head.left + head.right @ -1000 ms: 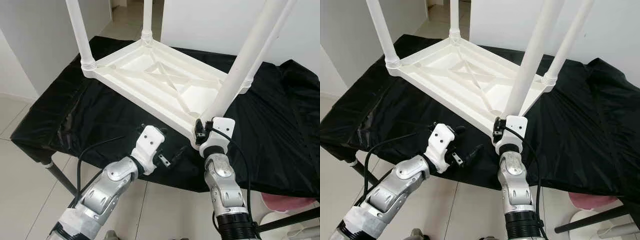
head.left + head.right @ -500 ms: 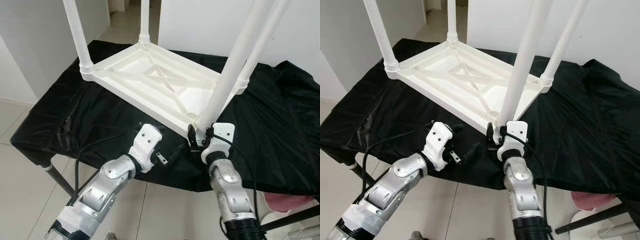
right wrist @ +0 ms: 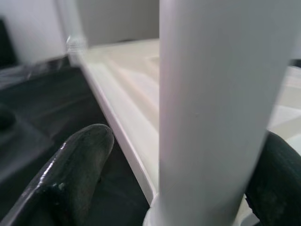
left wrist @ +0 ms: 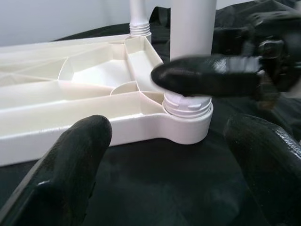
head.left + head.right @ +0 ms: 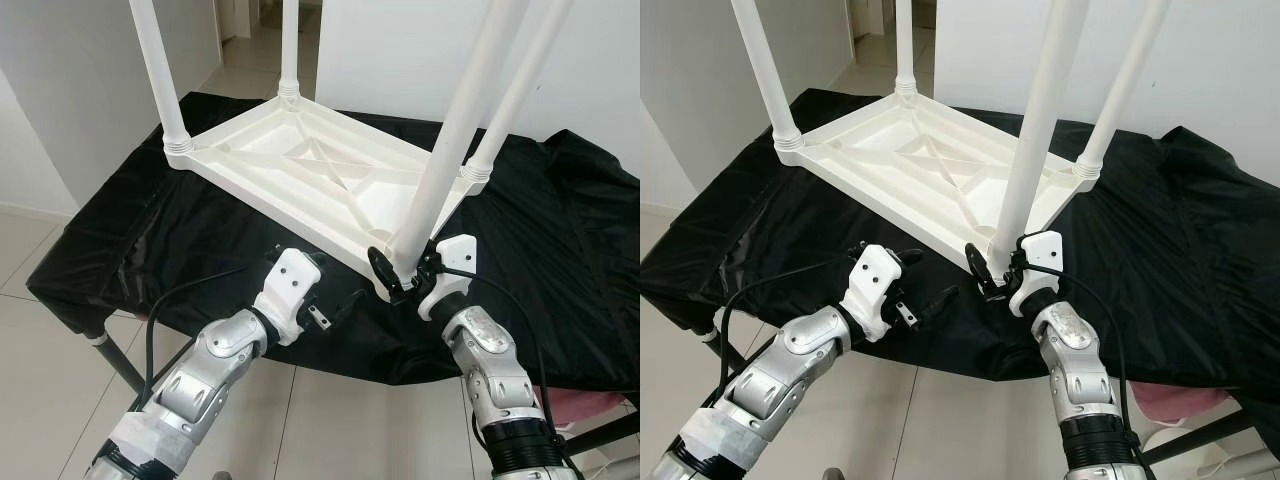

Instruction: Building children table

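While left hand (image 5: 335, 305) hovers apart, right hand (image 5: 398, 283) clasps near leg (image 5: 440, 170).

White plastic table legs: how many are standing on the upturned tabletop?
4: near-left corner leg, far-left corner leg, far-right corner leg, and near-right corner leg with the right gripper at its base. None looks hidden.

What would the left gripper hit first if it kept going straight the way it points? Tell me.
Probably the near corner of the white table top, where the leg screws in. The left gripper aims at that socket, with the right gripper's finger just above it.
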You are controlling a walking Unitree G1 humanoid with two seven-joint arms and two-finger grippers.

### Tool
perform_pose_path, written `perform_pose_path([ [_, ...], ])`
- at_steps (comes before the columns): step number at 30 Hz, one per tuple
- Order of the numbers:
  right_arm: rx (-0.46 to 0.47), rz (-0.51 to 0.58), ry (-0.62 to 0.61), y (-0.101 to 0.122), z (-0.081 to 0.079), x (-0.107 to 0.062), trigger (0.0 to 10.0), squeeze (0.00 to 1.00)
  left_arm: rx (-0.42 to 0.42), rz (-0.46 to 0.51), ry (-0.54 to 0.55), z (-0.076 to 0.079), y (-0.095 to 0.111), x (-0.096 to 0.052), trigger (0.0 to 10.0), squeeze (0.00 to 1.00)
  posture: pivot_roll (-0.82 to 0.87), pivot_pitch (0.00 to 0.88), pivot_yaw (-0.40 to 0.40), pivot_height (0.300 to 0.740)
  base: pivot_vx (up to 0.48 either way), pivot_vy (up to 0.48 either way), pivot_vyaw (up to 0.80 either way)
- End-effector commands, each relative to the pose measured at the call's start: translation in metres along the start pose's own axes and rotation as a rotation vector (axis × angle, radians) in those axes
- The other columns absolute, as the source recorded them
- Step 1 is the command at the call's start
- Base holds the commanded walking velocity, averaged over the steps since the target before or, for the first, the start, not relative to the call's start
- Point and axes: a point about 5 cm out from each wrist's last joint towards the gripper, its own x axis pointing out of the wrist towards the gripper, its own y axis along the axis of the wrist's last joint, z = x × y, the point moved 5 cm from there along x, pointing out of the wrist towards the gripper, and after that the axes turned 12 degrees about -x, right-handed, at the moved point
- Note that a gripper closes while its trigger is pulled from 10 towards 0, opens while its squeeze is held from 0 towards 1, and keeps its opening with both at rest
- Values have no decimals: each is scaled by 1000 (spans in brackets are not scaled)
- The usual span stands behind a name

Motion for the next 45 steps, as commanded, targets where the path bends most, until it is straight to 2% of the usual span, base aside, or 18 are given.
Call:
perform_pose_path([
  [1, -18, 15, 74, 1, -3, 7, 10000, 0, 28, -35, -141, 14, -3, 2, 10000, 0, -3, 3, -24, 740, 0, 0, 0],
  [7, -11, -14, 127, -8, -5, 16, 10000, 0, 41, -29, -146, 16, -1, 3, 10000, 0, 14, 11, -26, 740, 0, 0, 0],
  [14, -22, -55, 210, -23, -19, 27, 10000, 0, 47, -22, -151, 17, 3, 6, 10000, 0, 23, 23, -20, 740, 0, 0, 0],
  [17, -21, -56, 219, -24, -19, 28, 10000, 0, 52, -21, -154, 17, 4, 7, 10000, 0, 23, 27, -21, 740, 0, 0, 0],
  [18, -20, -64, 221, -26, -18, 28, 2039, 0, 53, -20, -156, 18, 4, 8, 10000, 0, 23, 29, -20, 740, 0, 0, 0],
  [19, -20, -70, 224, -28, -16, 27, 0, 0, 53, -20, -156, 18, 4, 8, 10000, 0, 23, 29, -20, 740, 0, 0, 0],
  [23, -22, -85, 207, -34, -7, 23, 0, 0, 49, -19, -151, 17, 4, 8, 10000, 0, 19, 39, -22, 740, 0, 0, 0],
  [30, -16, -85, 211, -38, -6, 18, 0, 0, 41, -16, -147, 18, 4, 8, 10000, 0, 16, 43, -22, 740, 0, 0, 0],
  [31, 1, -86, 210, -38, -7, 18, 10000, 0, 41, -16, -146, 18, 4, 8, 10000, 0, 11, 51, -23, 740, 0, 0, 0],
  [35, 19, -72, 196, -37, -9, 17, 10000, 0, 36, -14, -142, 17, 3, 9, 10000, 0, 9, 55, -24, 740, 0, 0, 0],
  [39, -22, -94, 74, -38, -6, 15, 10000, 0, 27, -22, -139, 17, 0, 7, 10000, 0, 0, 68, -27, 740, 0, 0, 0],
  [43, -21, -96, 23, -38, -3, 15, 10000, 0, 21, -23, -137, 18, 0, 6, 10000, 0, -3, 73, -26, 740, 0, 0, 0],
  [44, 12, -109, -68, -38, 0, 14, 10000, 0, 3, -27, -135, 19, -3, 6, 10000, 0, -7, 77, -28, 740, 0, 0, 0],
  [45, 12, -109, -68, -38, 0, 14, 10000, 0, 3, -27, -135, 19, -3, 6, 10000, 0, -7, 77, -28, 740, 0, 0, 0],
])
